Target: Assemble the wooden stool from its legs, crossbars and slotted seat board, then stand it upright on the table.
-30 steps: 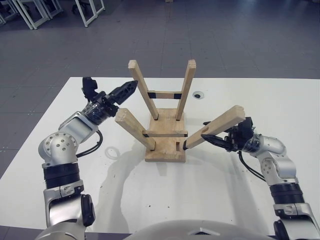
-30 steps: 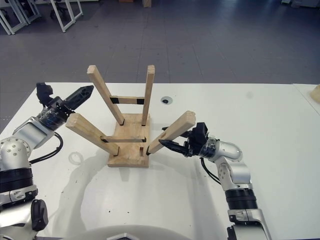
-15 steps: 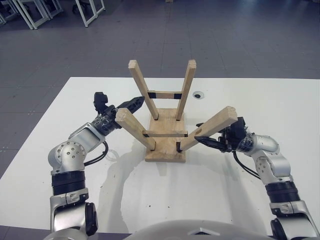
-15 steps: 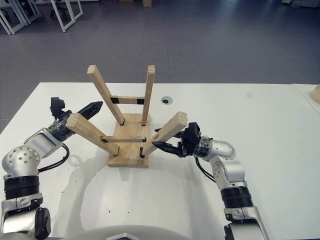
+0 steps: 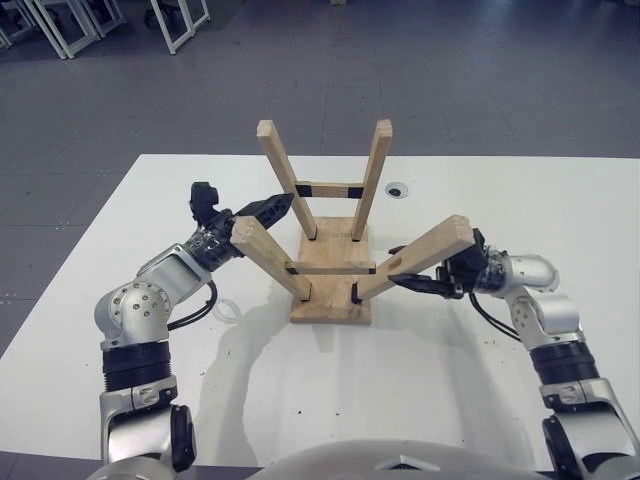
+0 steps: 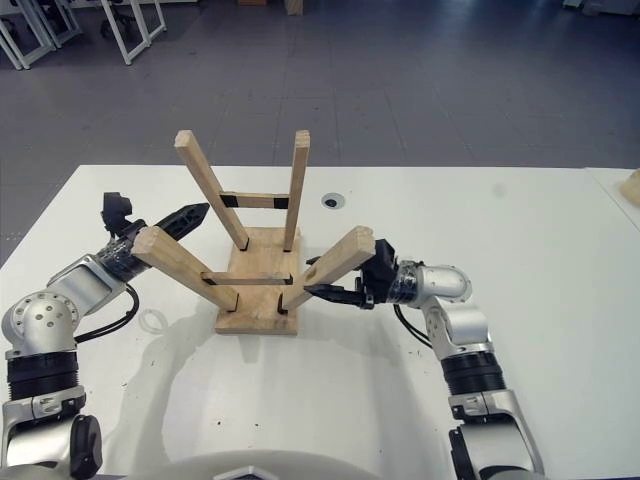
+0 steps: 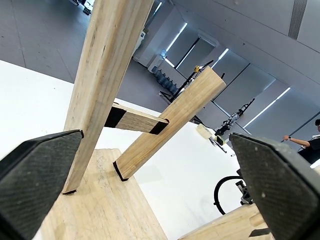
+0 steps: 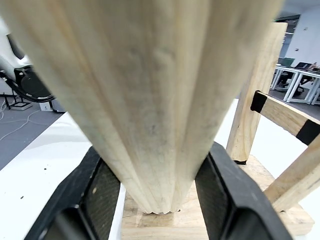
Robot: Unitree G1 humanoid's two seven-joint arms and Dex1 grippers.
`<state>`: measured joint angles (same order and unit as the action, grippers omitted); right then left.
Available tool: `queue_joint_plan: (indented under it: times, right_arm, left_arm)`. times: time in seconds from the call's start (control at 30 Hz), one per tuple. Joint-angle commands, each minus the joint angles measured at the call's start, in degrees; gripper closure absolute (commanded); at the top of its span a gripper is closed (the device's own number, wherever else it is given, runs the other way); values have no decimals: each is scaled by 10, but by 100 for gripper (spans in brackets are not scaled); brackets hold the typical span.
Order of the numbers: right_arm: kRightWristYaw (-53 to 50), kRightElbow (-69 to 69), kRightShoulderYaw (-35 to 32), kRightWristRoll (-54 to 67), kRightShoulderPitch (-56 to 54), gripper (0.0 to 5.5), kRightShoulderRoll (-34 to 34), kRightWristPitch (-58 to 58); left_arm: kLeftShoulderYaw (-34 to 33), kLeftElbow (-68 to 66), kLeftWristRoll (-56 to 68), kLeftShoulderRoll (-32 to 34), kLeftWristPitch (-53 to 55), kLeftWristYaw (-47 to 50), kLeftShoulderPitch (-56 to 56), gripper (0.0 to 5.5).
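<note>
The slotted seat board lies flat on the white table. Two back legs stand in it, joined by a crossbar. The front left leg leans outward, with a front crossbar running from it. My right gripper is shut on the front right leg, whose lower end sits at the board's right slot; a finger presses each side of this leg. My left gripper is open just behind the front left leg. Its pads stand wide apart, holding nothing.
A round cable hole sits in the table behind the stool. A small ring lies left of the board. A wooden piece shows at the table's far right edge. White desk frames stand on the floor beyond.
My left gripper has come in toward the stool, behind the front left leg. My right gripper has carried its leg leftward, bringing the lower end to the board's slot.
</note>
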<state>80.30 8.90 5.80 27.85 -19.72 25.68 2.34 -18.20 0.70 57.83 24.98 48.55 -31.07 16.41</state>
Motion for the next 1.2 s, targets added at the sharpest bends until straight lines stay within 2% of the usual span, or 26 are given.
queue_joint_plan:
  times: [0.03,0.5,0.73,1.2]
  right_arm:
    - [13,-1,5,-5,-28,344,14,13]
    - [-5,20,11,-28,-19,344,-5,-7]
    - [-4,39,34,-71,-42,344,12,-18]
    - [-75,-37,104,-151,-74,344,45,78]
  left_arm:
    - [0,14,-4,-9,0,3,-6,0]
    - [-2,23,-4,-16,4,7,-14,0]
    - [-3,24,-4,-17,3,8,-14,0]
    - [-3,37,-4,-31,-3,16,-27,0]
